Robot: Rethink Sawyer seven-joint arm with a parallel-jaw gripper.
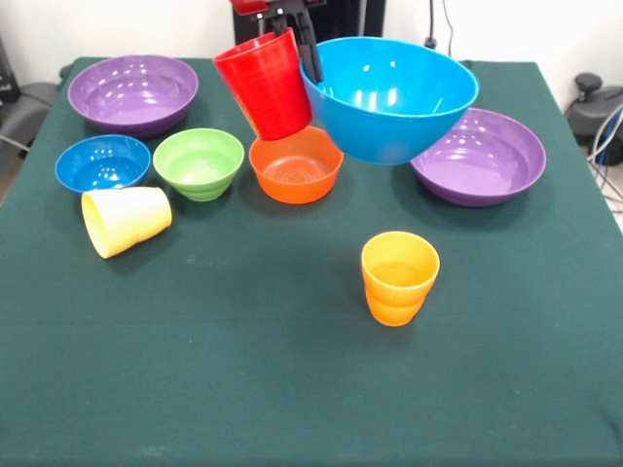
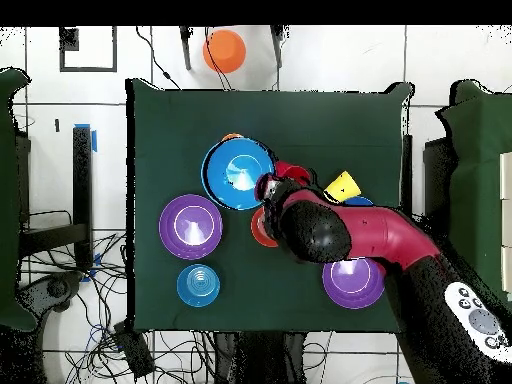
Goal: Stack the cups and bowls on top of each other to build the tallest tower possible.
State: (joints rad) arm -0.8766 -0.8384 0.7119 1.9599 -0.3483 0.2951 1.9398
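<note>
My gripper (image 1: 295,39) hangs at the table's far side, shut. The red cup (image 1: 265,86) and the large blue bowl (image 1: 389,97) both hang tilted from it, off the cloth, one dark finger (image 1: 311,58) inside the bowl. From above, the gripper (image 2: 268,186) sits between the blue bowl (image 2: 238,173) and the red cup (image 2: 291,172). The orange bowl (image 1: 296,165) stands under the red cup. The green bowl (image 1: 199,162) and dark blue bowl (image 1: 102,162) stand left of it. The yellow cup (image 1: 127,220) lies on its side. The orange cup (image 1: 399,277) stands upright. No tower stands.
One purple bowl (image 1: 131,92) stands at the far left, another (image 1: 477,156) at the right, partly behind the blue bowl. A cyan bowl (image 2: 198,285) shows only from above, near the robot's side. The green table (image 1: 243,389) has open cloth in front. An orange round thing (image 2: 224,50) lies off the table.
</note>
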